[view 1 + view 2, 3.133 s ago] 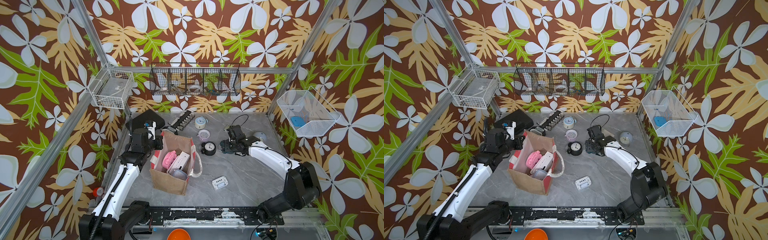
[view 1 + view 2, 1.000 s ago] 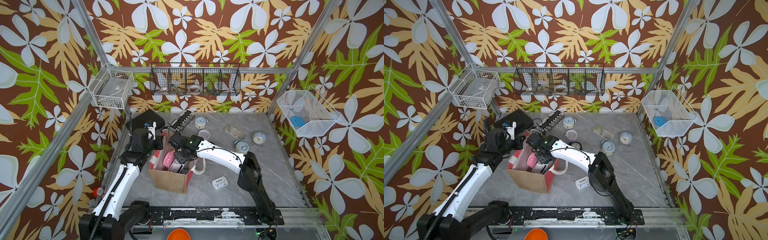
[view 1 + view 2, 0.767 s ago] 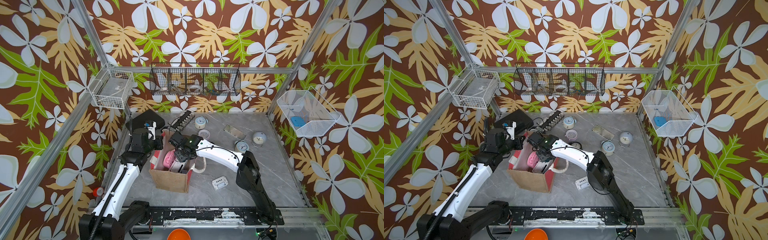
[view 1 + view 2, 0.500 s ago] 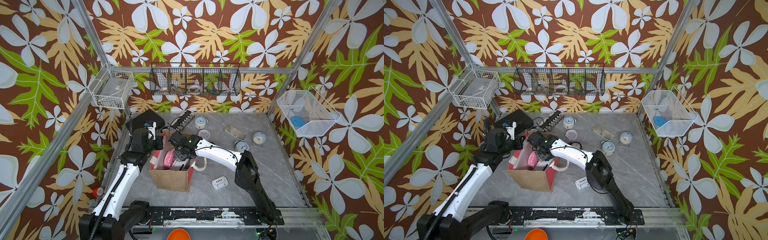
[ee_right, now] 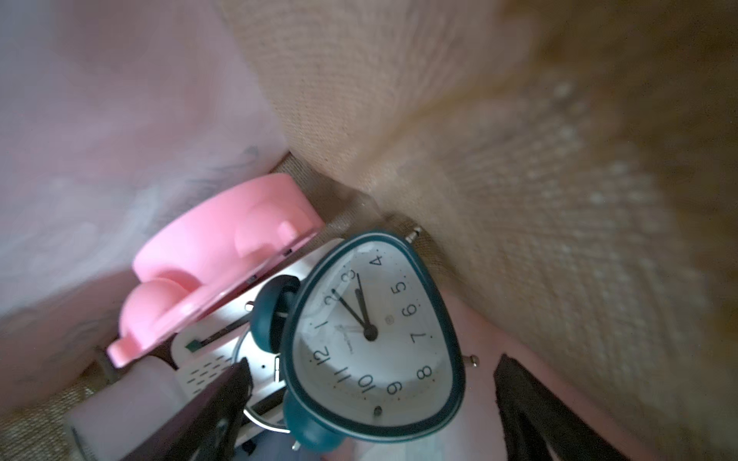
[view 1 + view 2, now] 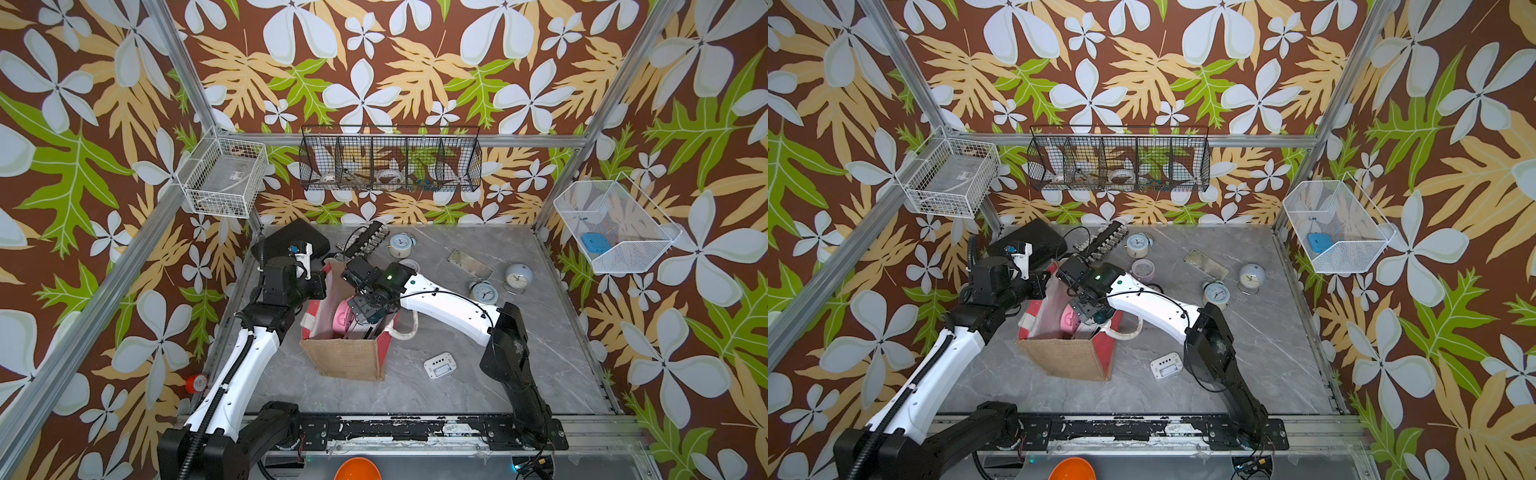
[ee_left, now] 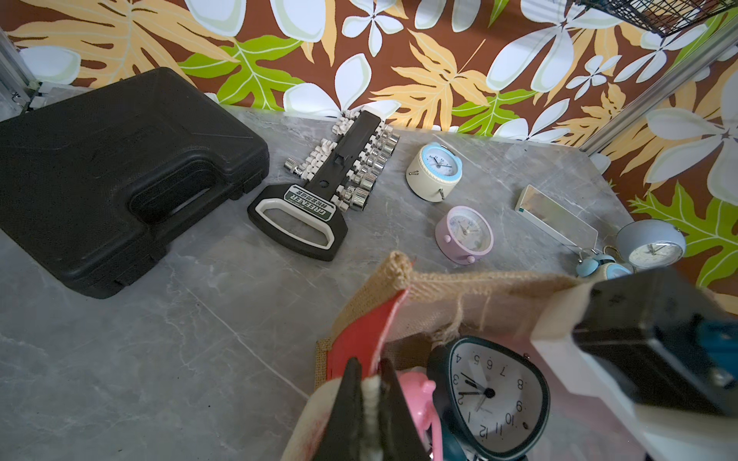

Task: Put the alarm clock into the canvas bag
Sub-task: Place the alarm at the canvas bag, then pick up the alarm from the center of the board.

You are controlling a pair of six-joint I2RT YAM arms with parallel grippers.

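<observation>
Left of centre in a top view, the left gripper (image 6: 320, 286) is clamped on the upper-left rim of the canvas bag (image 6: 345, 357), which stands at centre frame. The teal-rimmed alarm clock (image 5: 375, 339) lies inside the bag against a pink item (image 5: 223, 247). The right gripper (image 6: 365, 309) hangs over the clock with jaws spread wide, gripping nothing.

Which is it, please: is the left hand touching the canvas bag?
Touching. The left wrist view shows the left hand shut on the edge of the canvas bag.
</observation>
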